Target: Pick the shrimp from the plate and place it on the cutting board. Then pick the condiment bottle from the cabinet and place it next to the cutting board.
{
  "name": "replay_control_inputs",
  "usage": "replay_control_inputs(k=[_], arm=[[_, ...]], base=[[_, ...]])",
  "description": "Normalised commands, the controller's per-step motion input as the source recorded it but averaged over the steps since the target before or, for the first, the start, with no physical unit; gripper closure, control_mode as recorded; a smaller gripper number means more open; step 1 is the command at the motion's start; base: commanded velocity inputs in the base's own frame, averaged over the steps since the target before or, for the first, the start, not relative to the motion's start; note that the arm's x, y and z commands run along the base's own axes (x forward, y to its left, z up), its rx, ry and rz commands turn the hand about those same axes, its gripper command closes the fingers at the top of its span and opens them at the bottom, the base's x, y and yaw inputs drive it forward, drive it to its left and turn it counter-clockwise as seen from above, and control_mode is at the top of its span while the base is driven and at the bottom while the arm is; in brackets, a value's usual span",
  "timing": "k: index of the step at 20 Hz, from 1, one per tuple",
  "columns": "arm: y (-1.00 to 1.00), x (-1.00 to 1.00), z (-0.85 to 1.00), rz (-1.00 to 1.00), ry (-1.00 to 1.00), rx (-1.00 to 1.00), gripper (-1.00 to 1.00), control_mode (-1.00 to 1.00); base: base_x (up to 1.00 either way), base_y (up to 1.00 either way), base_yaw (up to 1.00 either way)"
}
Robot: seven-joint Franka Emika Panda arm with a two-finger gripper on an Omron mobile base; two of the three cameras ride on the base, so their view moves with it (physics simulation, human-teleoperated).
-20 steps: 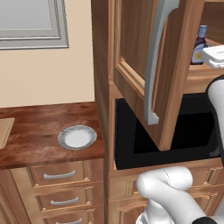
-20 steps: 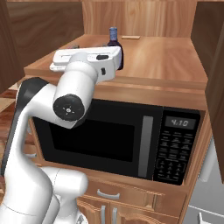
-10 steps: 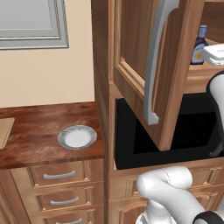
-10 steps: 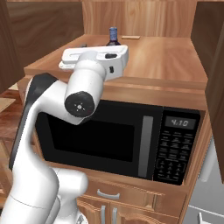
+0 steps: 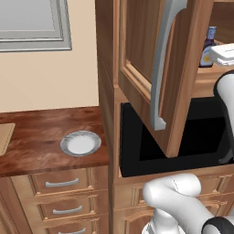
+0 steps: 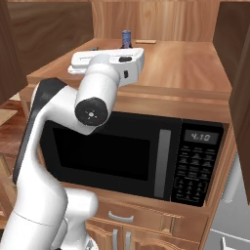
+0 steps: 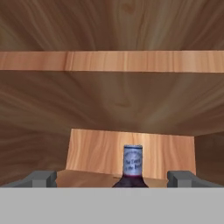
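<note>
The condiment bottle [image 7: 132, 165], dark with a blue-grey cap, stands upright near the front of the cabinet shelf [image 6: 188, 61]. My gripper [image 7: 113, 179] is open and level with the bottle, which sits ahead of it between the two fingertips and untouched. From the right base, my hand [image 6: 108, 59] lies low over the shelf, short of the bottle [image 6: 127, 39]. The bottle [image 5: 209, 41] also shows behind the open cabinet door [image 5: 137, 45]. The plate [image 5: 81, 143] sits bare on the counter. A corner of the cutting board [image 5: 4, 137] shows at the far left. The shrimp is out of view.
A black microwave [image 6: 127, 156] sits directly under the cabinet shelf. The open door's long silver handle [image 5: 161, 73] hangs left of my arm. Drawers [image 5: 61, 183] run below the brown counter [image 5: 41, 151]. A thin flat strip [image 6: 146, 41] lies on the shelf behind the bottle.
My hand has slid a little deeper along the shelf toward the bottle, and the elbow has risen. The jaws have stayed open. The bottle has not moved.
</note>
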Motion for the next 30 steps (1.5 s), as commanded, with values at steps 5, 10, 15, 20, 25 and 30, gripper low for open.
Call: replay_control_inputs(k=[5,10,15,20,25,30], arm=[[0.0,0.18,0.0,0.0,0.0,0.0,-1.0,-1.0],[0.0,0.28,0.0,0.0,0.0,0.0,-1.0,-1.0],[-0.01,0.3,0.0,0.0,0.0,0.0,-1.0,-1.0],[-0.13,0.33,0.0,0.0,0.0,0.0,-1.0,-1.0],[-0.21,0.31,0.0,0.0,0.0,0.0,-1.0,-1.0],[-0.16,0.22,0.0,0.0,0.0,0.0,-1.0,-1.0]], base=[[0.0,0.0,0.0],[0.0,0.0,0.0],[0.0,0.0,0.0],[0.0,0.0,0.0],[0.0,0.0,0.0],[0.0,0.0,0.0]])
